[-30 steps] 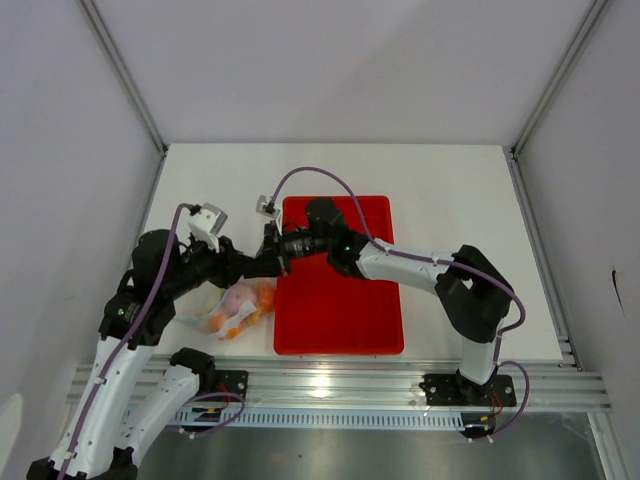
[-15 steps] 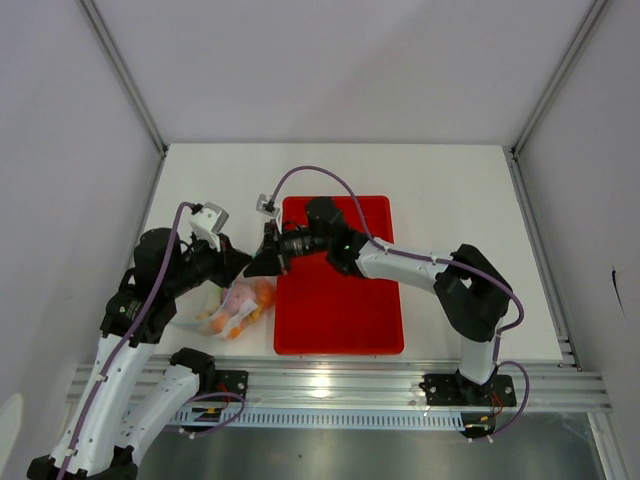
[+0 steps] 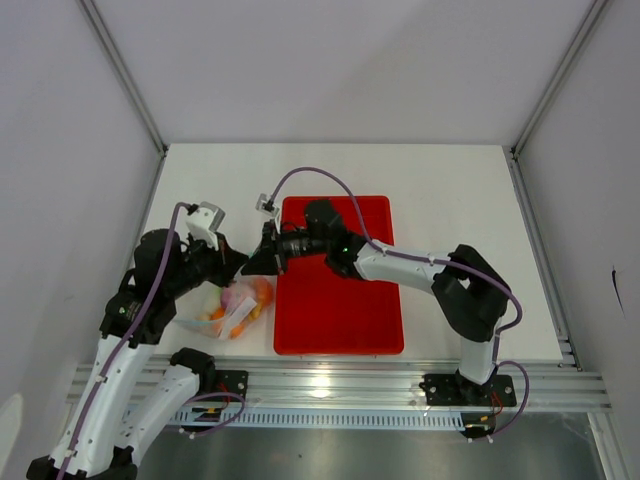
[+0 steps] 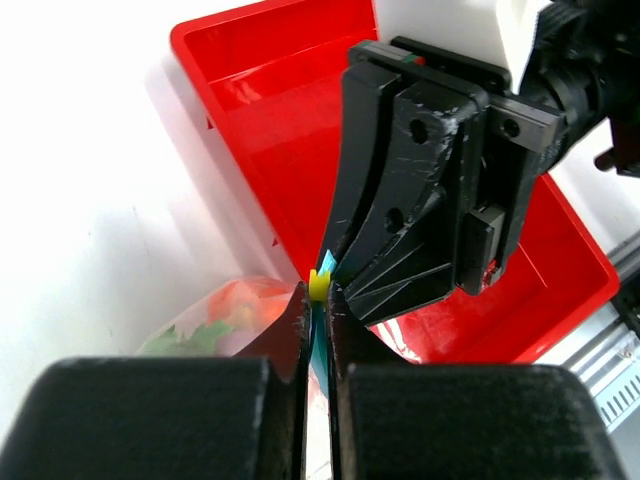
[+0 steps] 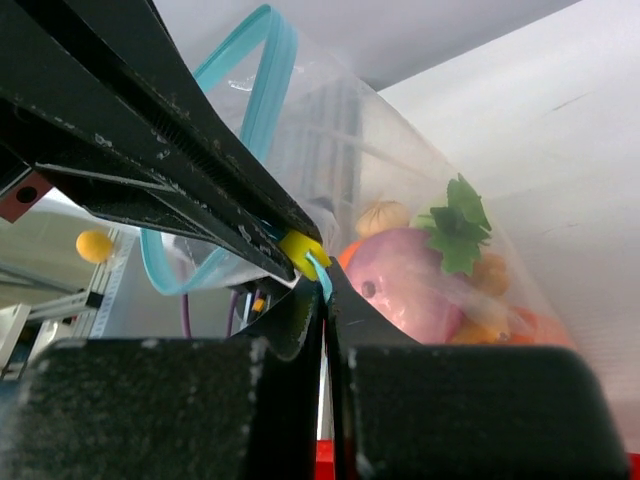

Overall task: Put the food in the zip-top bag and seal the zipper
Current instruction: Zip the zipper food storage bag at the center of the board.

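The clear zip-top bag (image 3: 228, 309) hangs off the left edge of the red tray, with the food inside. In the right wrist view I see the purple onion (image 5: 398, 285), a green leaf (image 5: 455, 234), the garlic (image 5: 383, 215) and orange pieces (image 5: 500, 322) through the plastic. My left gripper (image 3: 243, 266) is shut on the yellow slider of the blue zipper (image 4: 321, 335). My right gripper (image 3: 264, 261) faces it tip to tip and is shut on the same strip (image 5: 319, 274). The strip (image 5: 262, 75) loops apart beyond the left fingers (image 5: 150, 130).
The red tray (image 3: 340, 300) lies in the middle of the white table (image 3: 450, 190), directly right of the bag, with its wall (image 4: 215, 120) under the right gripper. The metal rail (image 3: 330, 385) runs along the near edge. Grey walls stand on both sides.
Both grippers have shifted a little to the left with the bag's mouth between them. The bag has swung slightly left and lower.
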### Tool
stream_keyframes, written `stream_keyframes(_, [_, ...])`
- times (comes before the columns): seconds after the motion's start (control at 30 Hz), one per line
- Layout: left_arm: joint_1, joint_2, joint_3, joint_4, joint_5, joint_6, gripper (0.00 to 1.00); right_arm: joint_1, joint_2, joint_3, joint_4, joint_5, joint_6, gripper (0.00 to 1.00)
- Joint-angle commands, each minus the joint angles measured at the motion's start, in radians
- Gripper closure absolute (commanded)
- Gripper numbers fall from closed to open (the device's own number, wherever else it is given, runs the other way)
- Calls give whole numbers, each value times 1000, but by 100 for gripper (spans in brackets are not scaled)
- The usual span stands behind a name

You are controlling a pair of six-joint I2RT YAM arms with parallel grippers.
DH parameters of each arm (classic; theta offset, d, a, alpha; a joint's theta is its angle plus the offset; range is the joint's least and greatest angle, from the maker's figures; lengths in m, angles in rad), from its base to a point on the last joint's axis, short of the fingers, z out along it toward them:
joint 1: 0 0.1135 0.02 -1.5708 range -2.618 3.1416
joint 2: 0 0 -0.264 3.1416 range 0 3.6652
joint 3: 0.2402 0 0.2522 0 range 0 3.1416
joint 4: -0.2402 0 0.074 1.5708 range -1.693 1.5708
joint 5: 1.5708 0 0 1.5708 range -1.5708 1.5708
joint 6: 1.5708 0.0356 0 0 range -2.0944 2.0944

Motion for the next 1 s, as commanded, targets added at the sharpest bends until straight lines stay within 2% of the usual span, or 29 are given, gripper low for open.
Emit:
stream_keyframes(0.0, [-2, -7, 23, -63, -101, -28, 100, -2, -46, -49, 121, 92, 34, 100])
stream_keyframes(0.27, [-2, -33, 24, -86, -116, -31, 99, -17, -55, -129, 293, 162, 160, 100])
stream_keyframes(0.43, [-2, -45, 21, -71, -54, -22, 99, -17, -56, -144, 327, 170, 184, 100])
stream_keyframes(0.6, [-2, -42, 30, -27, 31, -24, 100, -26, 30, -7, 249, -112, 169, 100])
stream_keyframes(0.67, [-2, -33, 44, -27, 36, -21, 99, -29, 49, 18, 238, -187, 161, 94])
stream_keyframes(0.7, [-2, -28, 52, -27, 37, -21, 99, -32, 50, 30, 221, -225, 149, 84])
stream_keyframes(0.8, [-2, -17, 64, -22, 45, -18, 100, -34, 35, 58, 62, -256, 16, 74])
stream_keyframes(0.87, [-2, -11, 66, -19, 57, -18, 99, -34, 30, 101, -71, -268, -55, 74])
stream_keyframes(0.97, [-2, -4, 72, -17, 65, -19, 100, -37, 30, 123, -118, -313, -115, 71])
